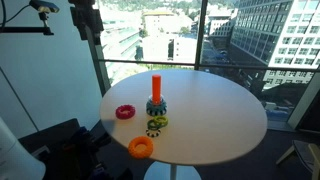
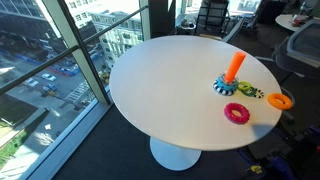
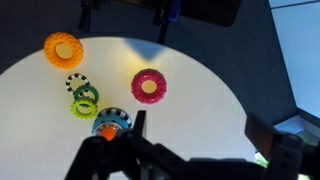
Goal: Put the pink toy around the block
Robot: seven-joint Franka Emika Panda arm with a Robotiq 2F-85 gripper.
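The pink toy is a small magenta ring lying flat on the white round table, a little apart from the block. It shows in both exterior views and in the wrist view. The block is an upright orange-red peg on a blue base; the wrist view shows it from above. My gripper is open and empty, high above the table. In an exterior view it hangs at the top left, well away from the rings.
A larger orange ring lies near the table edge. A yellow-green ring and a black-and-white ring lie next to the block's base. Glass windows stand behind the table. Office chairs stand beyond it.
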